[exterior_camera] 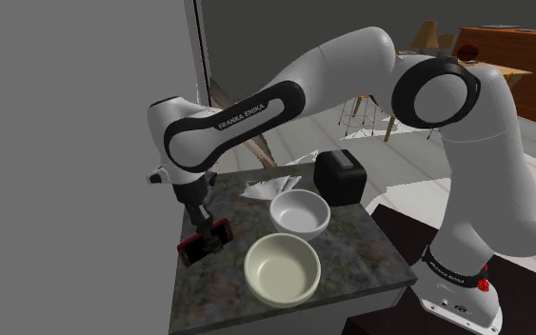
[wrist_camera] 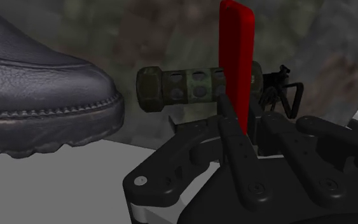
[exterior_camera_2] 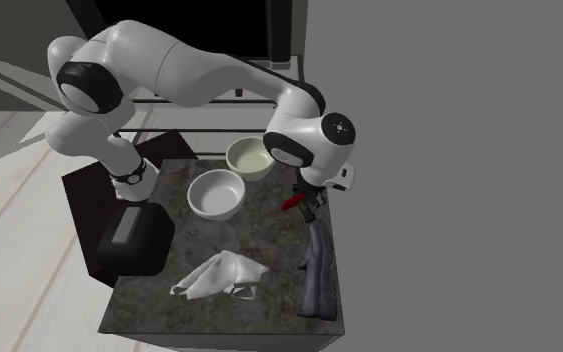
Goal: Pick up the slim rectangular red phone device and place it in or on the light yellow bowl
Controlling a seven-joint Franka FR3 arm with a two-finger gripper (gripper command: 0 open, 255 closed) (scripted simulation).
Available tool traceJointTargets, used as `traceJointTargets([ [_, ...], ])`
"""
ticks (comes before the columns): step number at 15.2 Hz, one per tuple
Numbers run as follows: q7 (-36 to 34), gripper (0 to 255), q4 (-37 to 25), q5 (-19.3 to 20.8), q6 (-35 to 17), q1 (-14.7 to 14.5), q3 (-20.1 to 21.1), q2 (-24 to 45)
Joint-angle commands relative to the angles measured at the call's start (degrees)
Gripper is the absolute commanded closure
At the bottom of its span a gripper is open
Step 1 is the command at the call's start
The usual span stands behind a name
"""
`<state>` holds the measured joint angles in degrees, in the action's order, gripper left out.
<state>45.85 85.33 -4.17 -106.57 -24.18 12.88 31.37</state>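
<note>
The slim red phone is clasped between the black fingers of my gripper, low over the stone table top near the edge on the shoulder view's left. In the wrist view the red phone stands on edge, sticking out past my gripper. The light yellow bowl sits empty near the table's front edge, to the right of the phone. From the second exterior view the phone hangs under my gripper, with the yellow bowl just beyond it.
A white bowl stands behind the yellow one, next to a black toaster. A dark boot lies close to the gripper, and a crumpled white cloth lies further along. A small olive cylinder lies behind the phone. A grey wall borders the table.
</note>
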Motion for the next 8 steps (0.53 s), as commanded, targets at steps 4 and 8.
traceJointTargets([
  [4,0.02,255,-4.82,-0.03,2.41,-1.10,-0.05,3.69],
  [8,-0.20,255,-6.43,-0.29,4.93,-1.27,-0.22,2.72],
])
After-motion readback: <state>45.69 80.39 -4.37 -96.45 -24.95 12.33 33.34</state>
